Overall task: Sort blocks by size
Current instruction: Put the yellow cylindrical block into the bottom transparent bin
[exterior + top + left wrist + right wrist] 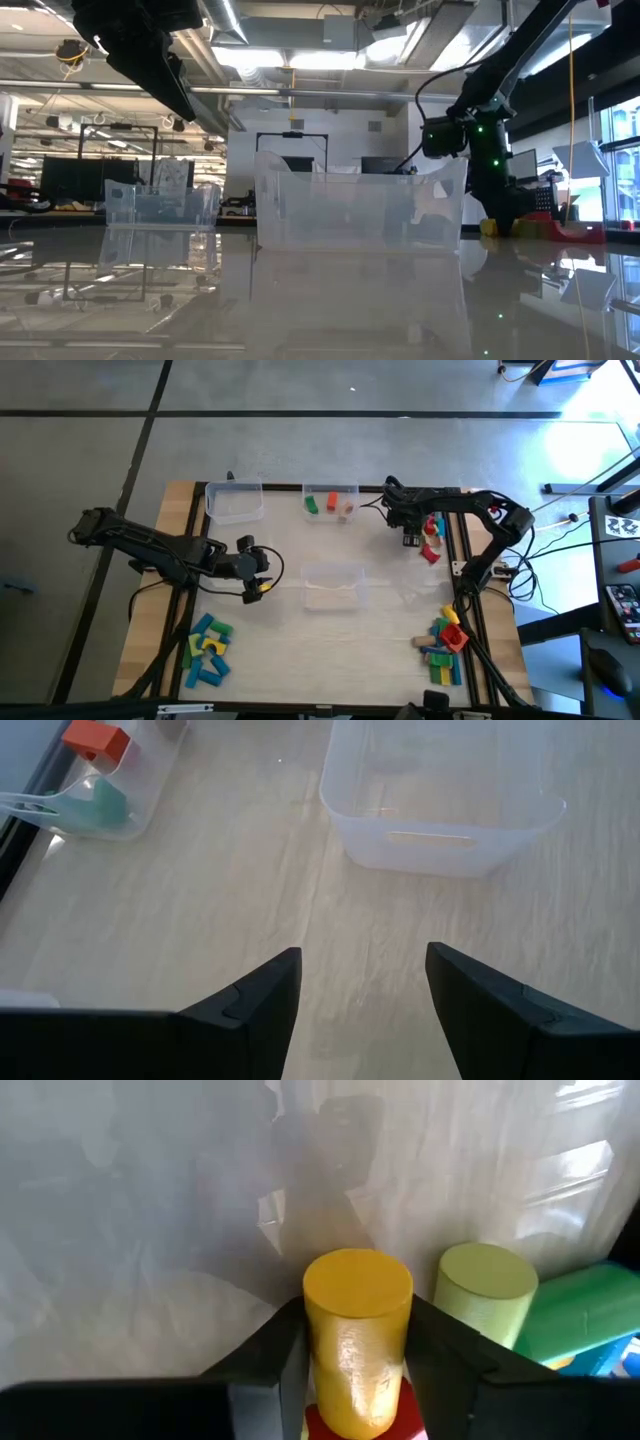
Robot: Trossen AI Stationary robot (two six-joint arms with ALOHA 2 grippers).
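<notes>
My right gripper point(428, 530) is over the table's far right part and is shut on a yellow cylinder block point(358, 1330). A light green cylinder point(485, 1290) and a green block point(585, 1310) lie right beside it on a pale crinkled sheet. My left gripper point(362, 990) is open and empty above bare wood left of the middle tub point(333, 585). Loose blocks lie in a near-left pile point(207, 650) and a near-right pile point(445, 645). The far middle tub point(330, 502) holds green, red and pink blocks. My right gripper pinches the yellow cylinder by its curved sides point(322, 1355) between the two fingers. The cylinder lies along the fingers, with its flat round end point(358, 1283) pointing up toward the wrist. A red piece point(350, 1425) shows behind it between the fingers; whether that is held too, I cannot tell.
A clear tub point(233, 500) stands at the far left, next to the far middle tub. The middle tub also shows in the low view point(360, 210) and the left wrist view point(440, 810). A pink-red block point(431, 553) lies near the right gripper. Cables run along the table's right edge.
</notes>
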